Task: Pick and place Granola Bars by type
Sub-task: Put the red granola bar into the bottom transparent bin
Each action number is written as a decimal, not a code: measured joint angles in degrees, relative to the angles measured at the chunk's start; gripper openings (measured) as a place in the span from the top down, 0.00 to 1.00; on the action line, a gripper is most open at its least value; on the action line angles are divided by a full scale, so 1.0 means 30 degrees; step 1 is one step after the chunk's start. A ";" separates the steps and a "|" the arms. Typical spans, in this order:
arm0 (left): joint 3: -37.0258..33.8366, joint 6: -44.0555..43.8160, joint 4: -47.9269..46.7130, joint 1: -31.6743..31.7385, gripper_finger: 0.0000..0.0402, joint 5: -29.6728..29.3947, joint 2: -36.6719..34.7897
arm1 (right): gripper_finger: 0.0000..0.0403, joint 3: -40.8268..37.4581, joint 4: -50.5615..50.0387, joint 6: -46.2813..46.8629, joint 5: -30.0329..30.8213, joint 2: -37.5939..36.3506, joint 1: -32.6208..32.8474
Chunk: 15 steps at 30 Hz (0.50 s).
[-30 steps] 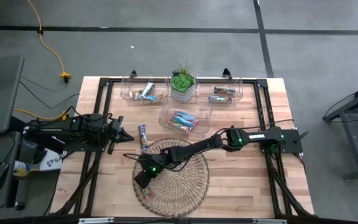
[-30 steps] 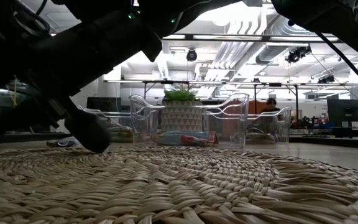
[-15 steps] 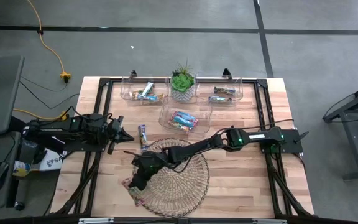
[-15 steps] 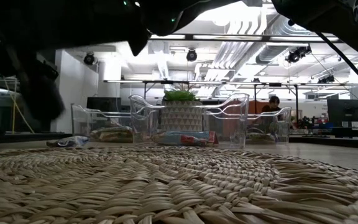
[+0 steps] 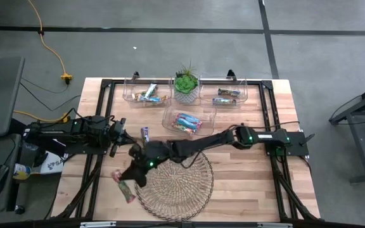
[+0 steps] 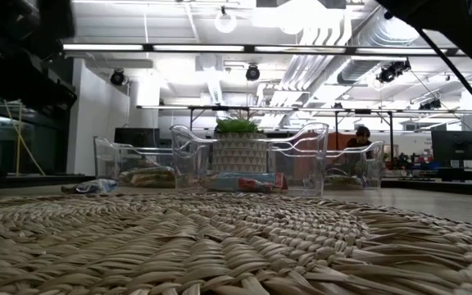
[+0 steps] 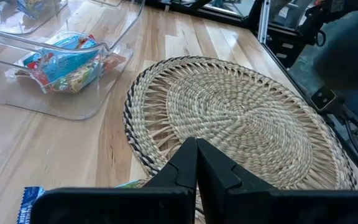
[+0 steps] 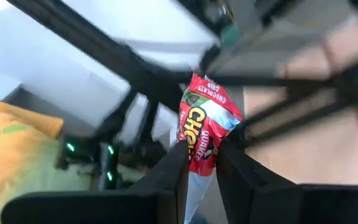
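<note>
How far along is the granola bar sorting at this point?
Done: all three clear bins hold sorted bars. In hand: the right claw is shut on a red bar, swung out past the wicker tray's left edge. Left: a bar on the table by the parked left claw, which is shut and empty.

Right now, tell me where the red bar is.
The red bar is pinched in the right gripper, which hangs just past the wicker tray's left edge, on the left arm's side.
</note>
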 joint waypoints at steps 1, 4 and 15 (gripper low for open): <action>0.0000 0.0000 0.0015 0.0000 1.00 0.0000 -0.0004 | 0.85 0.0000 -0.0036 -0.0452 0.0247 -0.0388 -0.0054; -0.0004 0.0000 0.0002 0.0000 1.00 -0.0007 0.0001 | 0.85 0.0001 -0.0191 -0.1651 0.0945 -0.1459 -0.0249; 0.0000 0.0000 -0.0002 0.0000 1.00 0.0000 -0.0004 | 0.85 0.0008 -0.2153 -0.7207 0.3450 -0.5883 -0.0676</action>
